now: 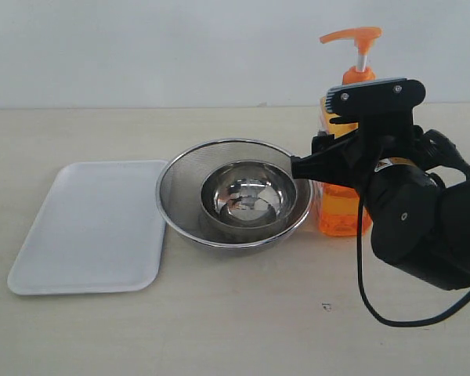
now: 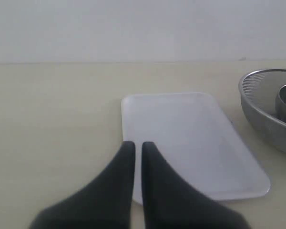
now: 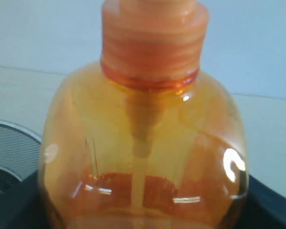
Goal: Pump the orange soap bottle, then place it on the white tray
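The orange soap bottle point(image 1: 341, 213) stands upright on the table at the right, its orange pump head point(image 1: 352, 34) up on a white stem. My right gripper point(image 1: 319, 159) reaches in from the right and is shut on the bottle's body. In the right wrist view the bottle point(image 3: 143, 124) fills the picture, with black fingers point(image 3: 269, 202) against both its sides. The white tray point(image 1: 94, 227) lies flat at the left with nothing on it. My left gripper point(image 2: 134, 145) is shut and holds nothing; it is held back in front of the tray point(image 2: 190, 138).
A round metal mesh strainer point(image 1: 180, 205) with a steel bowl point(image 1: 243, 196) inside sits between tray and bottle, touching or nearly touching both. The strainer's rim point(image 2: 262, 109) shows beside the tray. A black cable point(image 1: 368, 301) loops below the right arm.
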You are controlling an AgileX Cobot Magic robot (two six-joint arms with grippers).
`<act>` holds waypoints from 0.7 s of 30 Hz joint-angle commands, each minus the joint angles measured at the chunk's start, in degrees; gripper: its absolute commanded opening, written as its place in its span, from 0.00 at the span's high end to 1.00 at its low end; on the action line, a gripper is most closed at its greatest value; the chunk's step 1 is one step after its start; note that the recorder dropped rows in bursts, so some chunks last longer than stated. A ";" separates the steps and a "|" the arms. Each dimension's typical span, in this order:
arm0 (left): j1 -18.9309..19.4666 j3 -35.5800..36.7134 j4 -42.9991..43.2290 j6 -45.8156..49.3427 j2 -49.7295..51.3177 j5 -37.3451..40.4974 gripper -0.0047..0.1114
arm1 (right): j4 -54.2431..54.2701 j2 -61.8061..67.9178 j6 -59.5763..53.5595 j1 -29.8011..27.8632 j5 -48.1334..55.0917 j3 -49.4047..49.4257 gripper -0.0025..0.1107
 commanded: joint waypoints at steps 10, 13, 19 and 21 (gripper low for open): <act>0.11 0.23 -0.42 0.26 -0.18 -0.01 0.92 | 0.82 0.70 -0.08 -0.05 5.55 0.76 0.43; 0.11 0.23 -0.42 0.26 -0.18 -0.01 0.92 | 0.92 0.70 1.52 -0.05 5.67 0.76 0.43; 0.11 0.23 -0.42 0.26 -0.18 -0.01 0.92 | 1.97 0.70 4.11 -0.05 7.50 0.76 0.42; 0.11 0.23 -0.42 0.26 -0.18 -0.01 0.92 | 2.23 0.70 4.86 -0.05 7.74 0.76 0.34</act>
